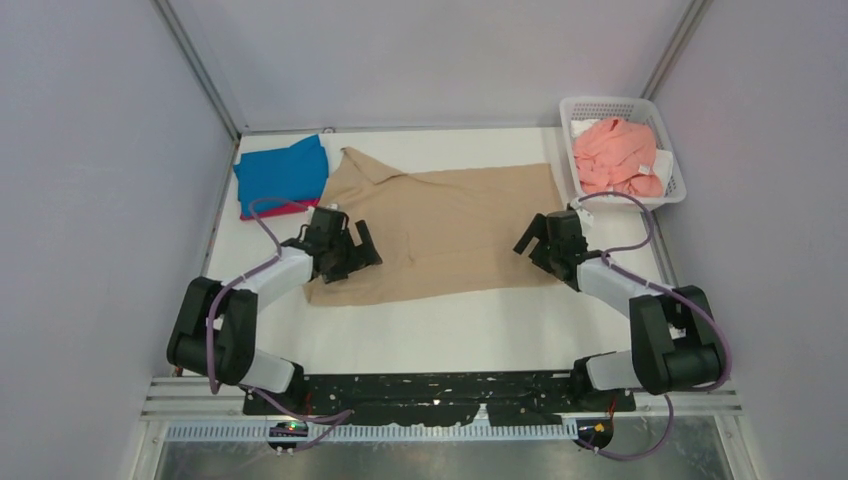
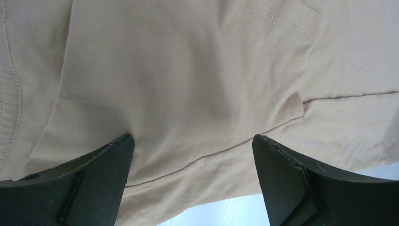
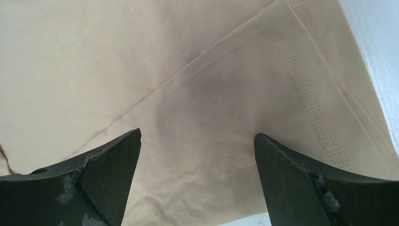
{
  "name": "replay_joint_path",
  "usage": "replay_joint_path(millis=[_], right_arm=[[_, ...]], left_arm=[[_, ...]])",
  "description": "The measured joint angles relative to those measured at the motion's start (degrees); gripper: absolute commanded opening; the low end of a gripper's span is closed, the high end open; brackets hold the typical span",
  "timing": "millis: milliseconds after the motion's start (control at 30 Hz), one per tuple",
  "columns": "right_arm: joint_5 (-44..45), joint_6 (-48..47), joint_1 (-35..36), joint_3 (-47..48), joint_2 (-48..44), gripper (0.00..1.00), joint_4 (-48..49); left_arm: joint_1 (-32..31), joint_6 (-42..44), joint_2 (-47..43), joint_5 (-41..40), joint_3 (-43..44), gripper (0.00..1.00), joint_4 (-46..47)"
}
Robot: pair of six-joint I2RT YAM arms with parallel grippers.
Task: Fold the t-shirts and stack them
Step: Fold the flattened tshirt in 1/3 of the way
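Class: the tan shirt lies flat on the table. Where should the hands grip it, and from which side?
Likely its two near corners, from the near side: the tan shirt lies flat, its near edge bordering bare table, so the open left hand and right hand can slip a finger under.

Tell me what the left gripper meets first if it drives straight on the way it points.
The left gripper would most likely meet the tan t-shirt straight ahead; how near is unclear.
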Motion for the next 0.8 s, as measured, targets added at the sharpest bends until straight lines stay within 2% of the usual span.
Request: replay_joint_path(millis=[200,533,800], right_arm=[[-0.7,1.1,0.0,-8.3,-11.6,0.95,-2.5],[-2.0,2.3,0.0,-18.6,-39.0,0.95,-18.1],[-3.4,2.2,0.0,-19.3,-43.3,0.95,-24.1]], left_arm=[[0.0,-1.4,-6.2,1.6,-6.6,1.0,3.5],[-1.5,-3.7,-23.0,2.1,-18.6,1.0,2.3],[-1.6,-4.4,-29.8,1.6,-21.3,1.0,-1.9]])
